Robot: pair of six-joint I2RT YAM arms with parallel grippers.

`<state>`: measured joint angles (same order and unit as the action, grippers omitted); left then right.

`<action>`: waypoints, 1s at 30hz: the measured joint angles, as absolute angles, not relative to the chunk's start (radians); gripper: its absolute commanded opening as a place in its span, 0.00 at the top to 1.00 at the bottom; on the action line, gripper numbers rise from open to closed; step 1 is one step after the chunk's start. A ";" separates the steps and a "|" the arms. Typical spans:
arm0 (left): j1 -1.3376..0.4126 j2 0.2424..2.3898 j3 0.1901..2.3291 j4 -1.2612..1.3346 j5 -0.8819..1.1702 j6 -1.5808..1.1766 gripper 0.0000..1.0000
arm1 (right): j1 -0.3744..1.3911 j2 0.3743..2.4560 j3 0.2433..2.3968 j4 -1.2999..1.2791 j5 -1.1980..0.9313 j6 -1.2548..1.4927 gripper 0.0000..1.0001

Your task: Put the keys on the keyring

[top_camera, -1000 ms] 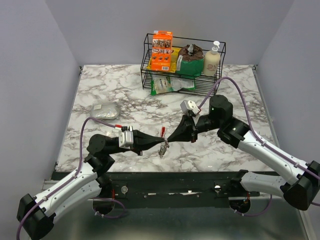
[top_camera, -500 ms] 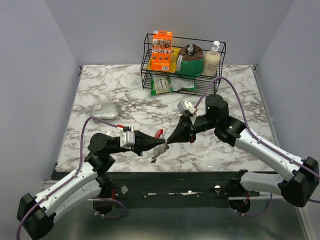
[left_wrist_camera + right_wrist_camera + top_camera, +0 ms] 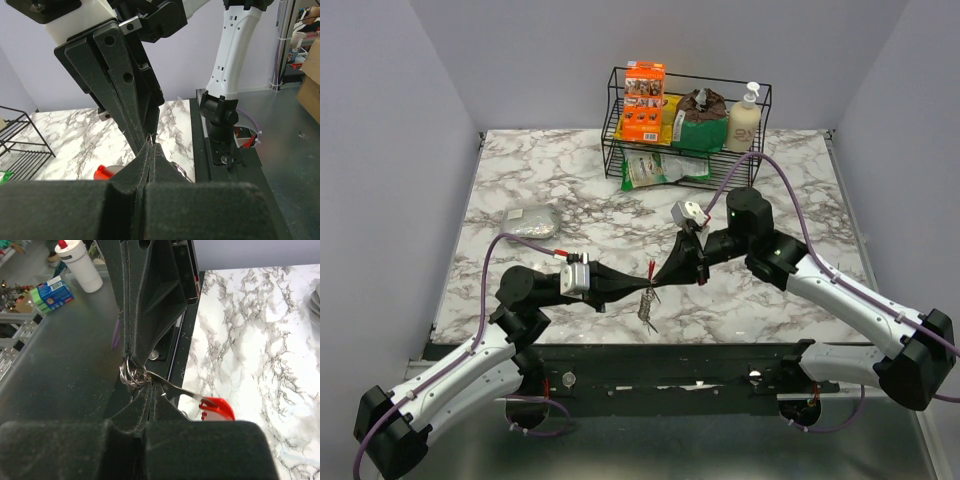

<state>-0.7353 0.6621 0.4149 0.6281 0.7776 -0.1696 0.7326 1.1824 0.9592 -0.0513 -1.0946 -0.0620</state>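
My left gripper (image 3: pixel 647 284) and right gripper (image 3: pixel 658 280) meet tip to tip above the front of the marble table (image 3: pixel 520 180), both shut. Between the tips sits the coiled silver keyring (image 3: pixel 134 375), and each gripper looks pinched on it. In the right wrist view, a silver shaft with a red head (image 3: pixel 216 409) sticks out from the ring to the right. The keys (image 3: pixel 648 308), slim and silver, dangle below the tips in the top view. From the left wrist, the left gripper (image 3: pixel 151 146) shows only a thin loop of wire at its tip.
A black wire rack (image 3: pixel 616 120) at the back holds an orange box (image 3: pixel 644 100), a green bag (image 3: pixel 700 122) and a soap bottle (image 3: pixel 744 120). A packet (image 3: pixel 660 168) lies under it. A silver pouch (image 3: pixel 530 220) sits on the left. The table's front edge runs just below the keys.
The keys swung left half a second ago and now hang straight down under the tips. The right arm has edged slightly left. Both grippers stay shut.
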 measured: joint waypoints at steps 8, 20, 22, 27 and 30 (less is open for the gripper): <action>-0.735 0.650 0.415 0.628 0.776 -0.169 1.00 | 0.731 1.161 0.958 -0.058 -1.050 -0.067 0.45; -0.735 0.619 0.402 0.680 0.767 -0.184 1.00 | 0.731 1.030 0.941 -0.079 -0.960 -0.097 0.21; -0.735 0.619 0.399 0.690 0.767 -0.189 1.00 | 0.731 1.026 0.941 -0.068 -0.964 -0.084 0.21; -0.735 0.628 0.398 0.713 0.767 -0.199 1.00 | 0.731 1.044 0.941 -0.022 -0.977 -0.034 0.27; -0.735 0.636 0.398 0.717 0.767 -0.203 1.00 | 0.731 1.055 0.941 0.002 -0.986 -0.003 0.30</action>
<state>-0.7353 0.6365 0.3977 0.7170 0.7673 -0.2028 0.7307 1.0546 0.9413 0.0025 -0.9863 -0.0032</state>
